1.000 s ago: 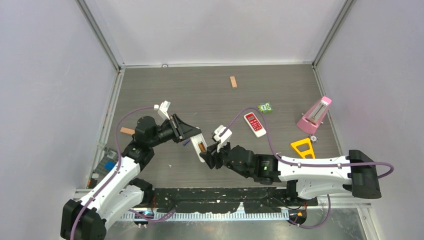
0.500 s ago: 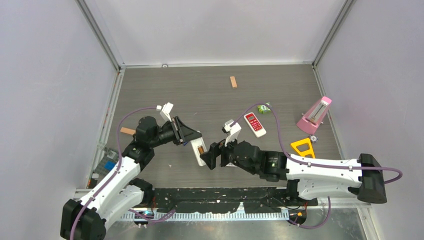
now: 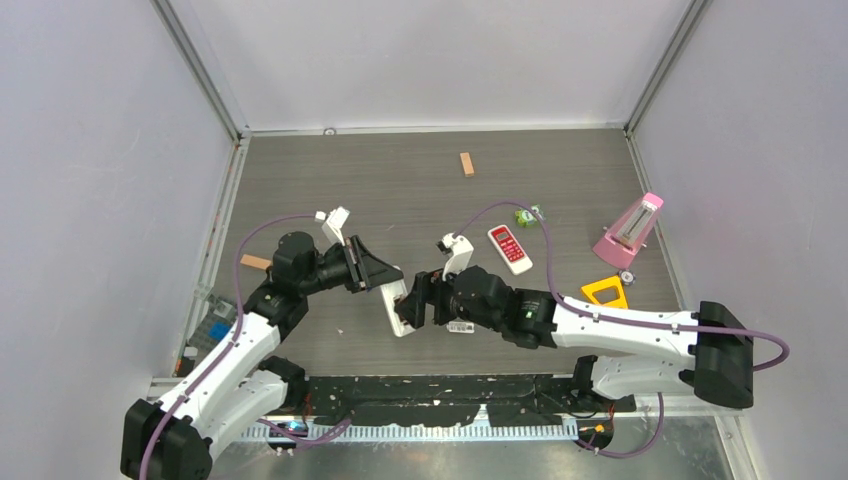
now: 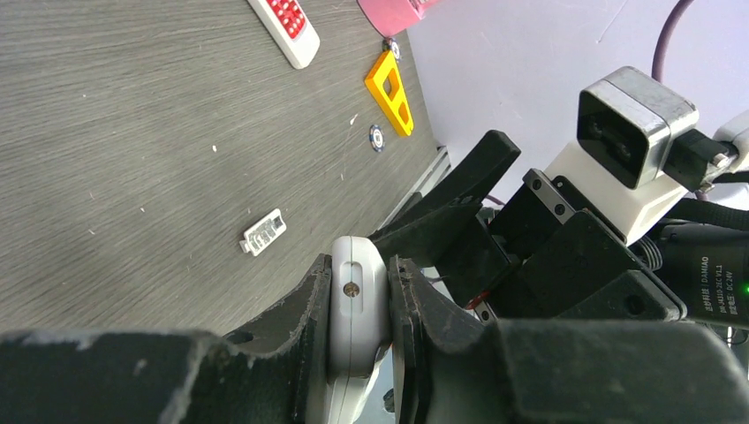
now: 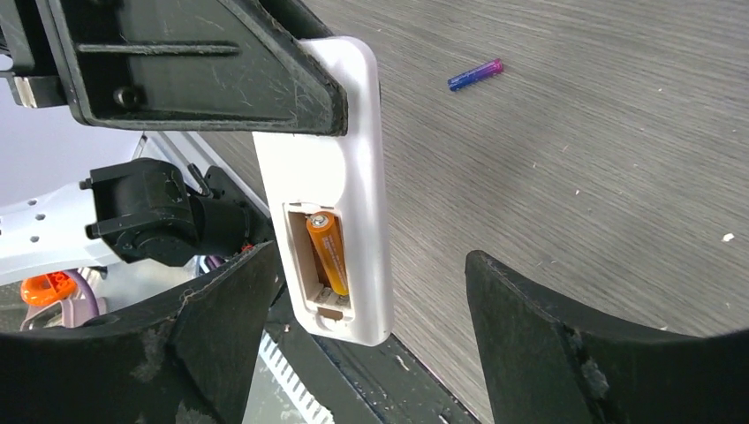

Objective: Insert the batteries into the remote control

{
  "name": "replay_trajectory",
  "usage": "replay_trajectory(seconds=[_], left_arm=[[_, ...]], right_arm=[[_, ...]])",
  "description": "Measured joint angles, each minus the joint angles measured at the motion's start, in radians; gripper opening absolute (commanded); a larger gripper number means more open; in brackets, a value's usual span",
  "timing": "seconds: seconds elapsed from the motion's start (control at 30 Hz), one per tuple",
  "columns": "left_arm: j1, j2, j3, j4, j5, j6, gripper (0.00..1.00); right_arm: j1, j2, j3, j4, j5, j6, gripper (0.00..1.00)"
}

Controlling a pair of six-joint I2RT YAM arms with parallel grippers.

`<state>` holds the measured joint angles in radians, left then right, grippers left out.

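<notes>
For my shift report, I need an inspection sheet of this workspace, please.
Surface: grey wood-grain table, small specks.
Job's things: white remote held, compartment open, orange battery inside; blue-purple battery lying on table.
Clutter: red-faced remote, wooden block, pink metronome, yellow triangle.
Grippers: left fingers shut on white remote; right fingers open, near it.
Cables: purple cable arches past red-faced remote.
Surroundings: plain walls.

Bright even light, soft shadows, overhead view softer, wrist views sharp up close
</notes>
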<state>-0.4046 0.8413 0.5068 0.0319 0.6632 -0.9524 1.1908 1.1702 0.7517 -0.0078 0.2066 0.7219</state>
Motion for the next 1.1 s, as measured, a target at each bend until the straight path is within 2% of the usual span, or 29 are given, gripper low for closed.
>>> replay_trajectory(seconds=[0.33, 0.73, 1.1], left_arm=[[0.000, 0.000, 0.001, -0.001, 0.012, 0.018, 0.00], [0.000, -0.002, 0.002, 0.000, 0.029, 0.021, 0.00], [0.000, -0.002, 0.002, 0.001, 0.040, 0.018, 0.00]], right_arm=[[-0.053, -0.004, -0.017, 0.070, -0.071, 0.076, 0.88], [-0.157, -0.019, -0.145, 0.222, -0.199, 0.214, 0.85], [-0.174, -0.002, -0.161, 0.311, -0.280, 0.261, 0.80]])
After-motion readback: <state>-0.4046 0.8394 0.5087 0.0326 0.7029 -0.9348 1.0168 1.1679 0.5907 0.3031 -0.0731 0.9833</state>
